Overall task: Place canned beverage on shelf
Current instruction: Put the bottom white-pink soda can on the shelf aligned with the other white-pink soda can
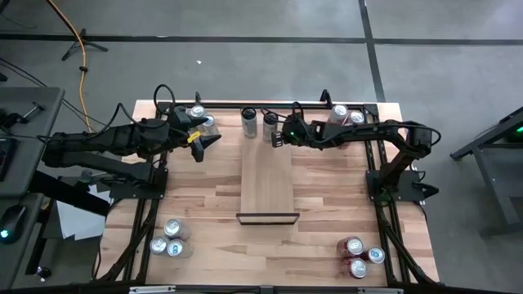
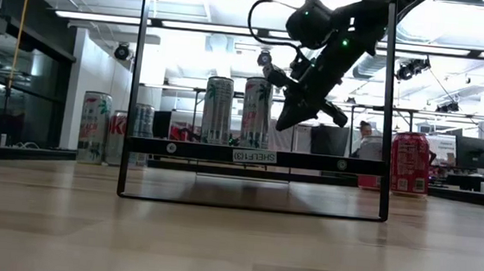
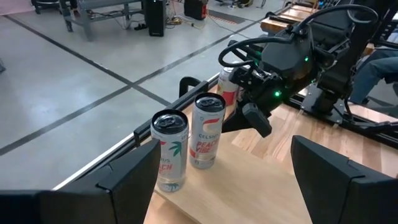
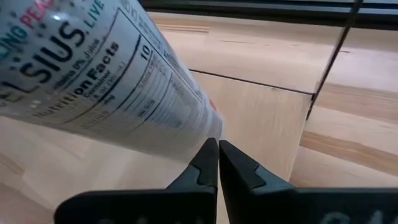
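a: left gripper hangs wide open near the table's back edge, holding nothing, by the silver cans at the back left. and the other one?

b: right gripper is pinched shut, empty, just beside two tall smooth white cans upright on the shelf, a long pale wood panel mid-table with a black end bar. red cans crowd the back right; the shelf's front half lies bare.

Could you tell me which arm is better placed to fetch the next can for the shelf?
Probably the left. Its claw is open, beside the cans at the table's far left corner. The right claw is shut, empty, next to the two cans already on the shelf.
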You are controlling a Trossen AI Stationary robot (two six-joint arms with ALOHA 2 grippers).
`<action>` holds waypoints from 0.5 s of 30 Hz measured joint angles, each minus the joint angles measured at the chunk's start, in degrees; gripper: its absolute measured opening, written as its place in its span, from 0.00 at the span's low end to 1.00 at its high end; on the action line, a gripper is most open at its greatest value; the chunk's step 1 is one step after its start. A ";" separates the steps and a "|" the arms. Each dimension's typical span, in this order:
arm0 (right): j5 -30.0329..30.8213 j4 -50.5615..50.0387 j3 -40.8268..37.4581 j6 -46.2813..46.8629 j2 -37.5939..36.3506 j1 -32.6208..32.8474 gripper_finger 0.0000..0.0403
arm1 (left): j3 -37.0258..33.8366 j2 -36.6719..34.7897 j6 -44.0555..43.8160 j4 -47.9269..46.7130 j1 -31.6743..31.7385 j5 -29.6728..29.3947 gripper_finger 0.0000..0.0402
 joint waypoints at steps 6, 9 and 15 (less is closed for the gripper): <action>-0.04 1.48 0.00 0.01 0.00 1.05 0.00 | 0.00 0.00 0.01 -0.02 0.00 0.00 0.74; 0.42 2.78 0.00 -0.01 0.00 1.82 0.00 | 0.00 0.00 0.02 -0.02 0.00 0.00 0.74; 0.84 3.65 0.00 -0.41 0.02 2.99 0.00 | 0.00 0.00 0.02 -0.04 0.00 0.00 0.74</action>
